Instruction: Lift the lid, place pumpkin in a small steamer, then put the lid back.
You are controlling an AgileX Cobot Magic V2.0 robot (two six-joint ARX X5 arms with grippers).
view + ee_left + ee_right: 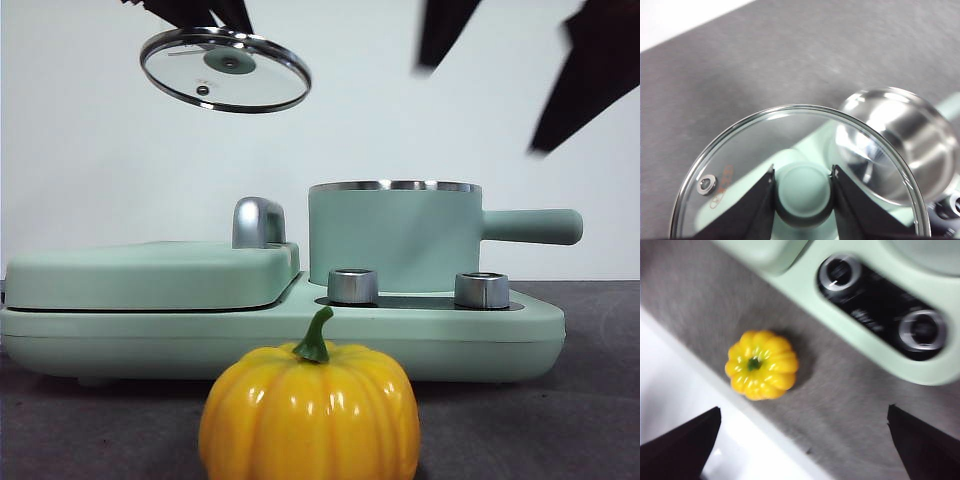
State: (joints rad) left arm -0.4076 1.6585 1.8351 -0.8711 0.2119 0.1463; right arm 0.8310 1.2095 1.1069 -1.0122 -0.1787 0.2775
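While the lid (225, 70) hangs tilted, high and to one side of the small steamer (395, 235), the front view lists the pot open on its base and the pumpkin (310, 408) on the bench (560, 420) before it.

Left wrist view: left pincer (803, 192) clamped on the lid's knob; keep it clear of the pot's mouth.

Right wrist view: right pincer (802, 440) spread wide above the bench, pumpkin (762, 365) off-centre; centre over it, then descend, gripping across the ribs.
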